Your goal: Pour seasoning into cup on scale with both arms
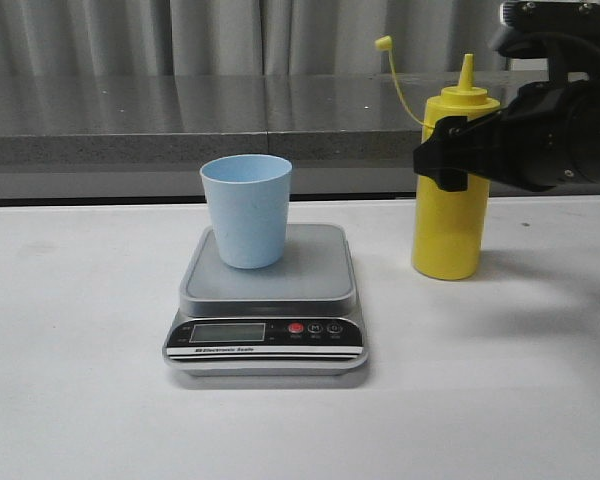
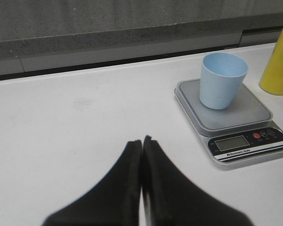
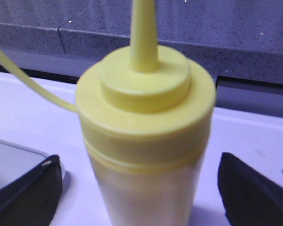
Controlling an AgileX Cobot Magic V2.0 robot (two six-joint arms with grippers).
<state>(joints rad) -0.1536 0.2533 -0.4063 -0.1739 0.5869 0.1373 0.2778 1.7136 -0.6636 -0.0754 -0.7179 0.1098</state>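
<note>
While the tall yellow plastic squeeze bottle of seasoning (image 1: 450,200) stands upright on the white bench (image 1: 80,400), the right arm's bulky black tool (image 1: 450,155) is positioned at the bottle's upper body, just below its shoulder. In the right wrist view, the tool's two black fingers (image 3: 26,193) stand wide apart, one on each side of the bottle (image 3: 146,141), with a visible gap on both sides; the bottle is not gripped. The small yellow cap (image 1: 383,43) hangs off the pointed nozzle on its thin tether. The small light blue plastic tumbler (image 1: 246,210) stands upright on the square platform of the flat silver-grey digital scale (image 1: 270,290), which sits just left of the bottle. The left arm's tool (image 2: 142,146) has its fingers pressed together, holding nothing, above bare bench, well apart from the scale (image 2: 231,117).
</note>
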